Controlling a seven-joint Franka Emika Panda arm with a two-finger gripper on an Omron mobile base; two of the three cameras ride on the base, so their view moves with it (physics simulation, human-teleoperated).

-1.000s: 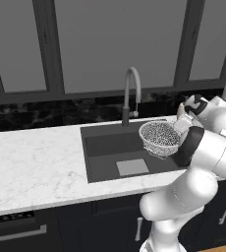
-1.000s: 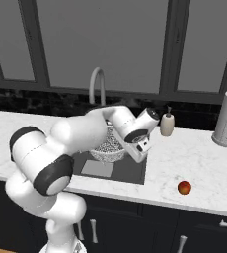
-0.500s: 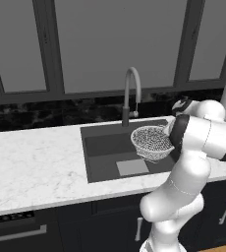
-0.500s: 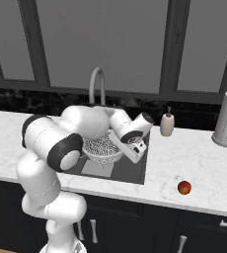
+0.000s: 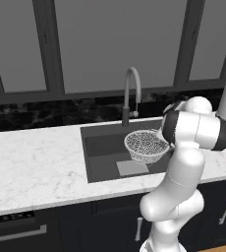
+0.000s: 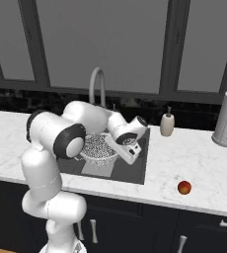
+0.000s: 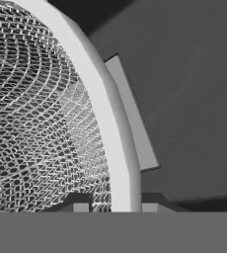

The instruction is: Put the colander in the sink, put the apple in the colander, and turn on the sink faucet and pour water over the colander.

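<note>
- The gripper [image 7: 111,205] is closed tight on the rim of the colander [image 7: 41,113]: in the hand view one dark fingertip sits on each side of the thick white rim, with the mesh bowl spreading up and to the left.
- From the left base view the colander [image 5: 145,145] hangs over the right half of the sink [image 5: 102,147], close to level. It looks clear of the basin floor, though how far above it I cannot tell.
- In the right base view the colander [image 6: 99,147] sits between the arm's elbow and the hand, above the lighter square at the bottom of the sink [image 6: 141,170].
- The step in hand is setting the colander down in the basin, so the task is in its first part.
- To do it well, lower straight down with the rim held level, so the bowl lands on its base and not on an edge.
- Aim for a spot under the spout of the sink faucet [image 5: 130,93], since the stream must later fall into the bowl; no water runs from it now.
- Keep the grip firm until the bowl rests on the floor; a rim pinch on one side lets the far side sag or swing.
- Open the jaws only once it is down, then lift clear without dragging the rim.
- The apple [image 6: 184,187] lies on the white marble counter [image 6: 194,163] to the right of the sink, well apart from the colander, near the front edge; it comes next.
</note>
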